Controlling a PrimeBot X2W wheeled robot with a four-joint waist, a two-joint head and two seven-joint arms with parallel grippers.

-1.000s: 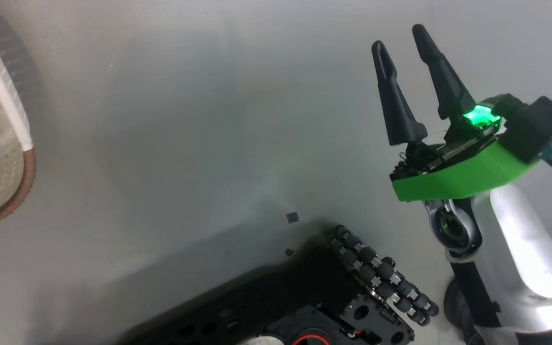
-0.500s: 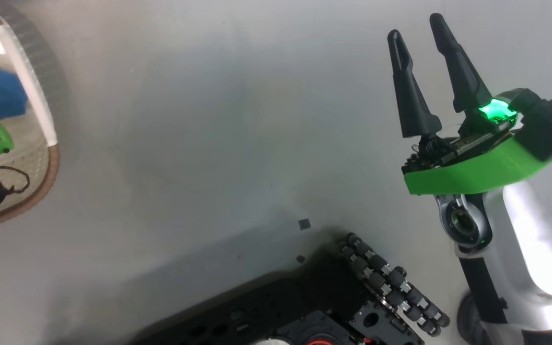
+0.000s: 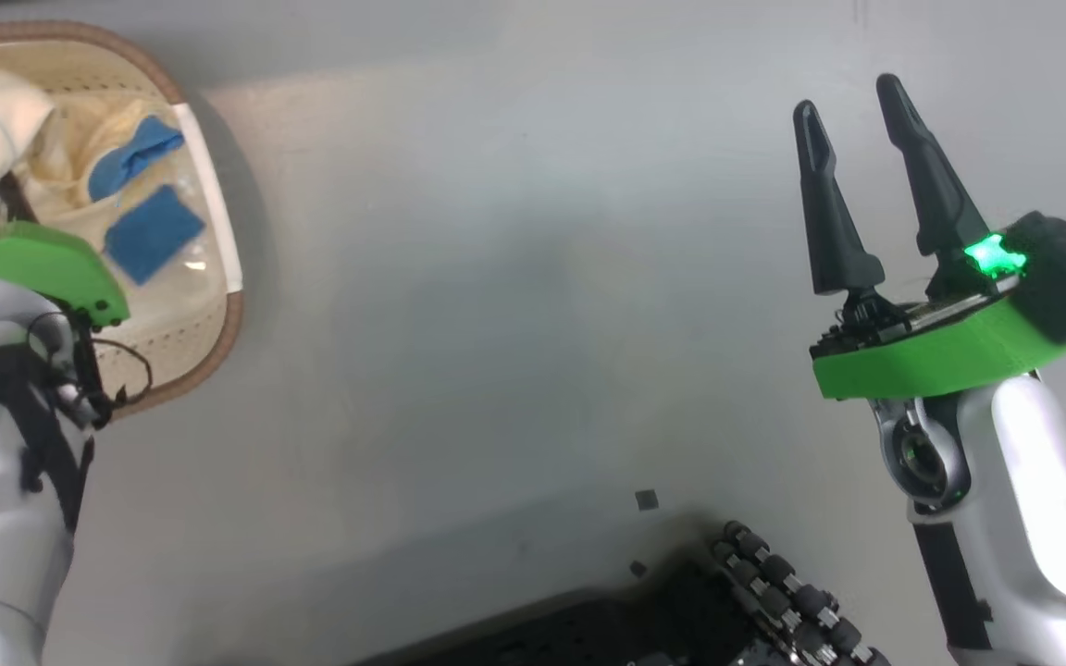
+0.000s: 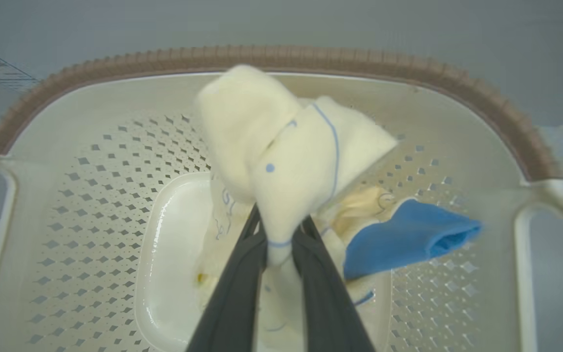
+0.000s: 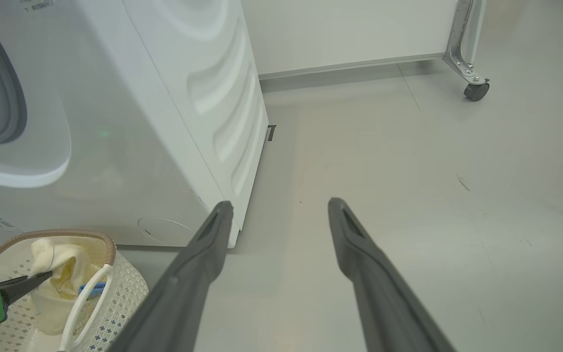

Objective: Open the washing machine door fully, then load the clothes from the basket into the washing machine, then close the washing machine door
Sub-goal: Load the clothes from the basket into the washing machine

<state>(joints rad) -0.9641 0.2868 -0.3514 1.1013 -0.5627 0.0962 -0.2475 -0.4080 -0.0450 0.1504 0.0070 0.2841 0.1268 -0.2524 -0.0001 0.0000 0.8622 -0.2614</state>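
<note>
1. Cream-yellow clothes (image 4: 281, 161) are pinched between the closed left fingers (image 4: 240, 278), above the basket (image 4: 91, 161) floor.
2. Best, I think, is to lift straight up, slowly, so the blue cloth (image 4: 408, 239) just beside these fingers does not drag out.
3. Right fingers (image 5: 198, 254) stand wide open, holding nothing; the washing machine (image 5: 154, 122) is at their left side.

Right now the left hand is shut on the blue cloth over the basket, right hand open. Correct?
Not quite: the left hand is shut on the cream-yellow garment, not the blue cloth, which lies in the basket, per the left wrist view. Right hand is open.
</note>
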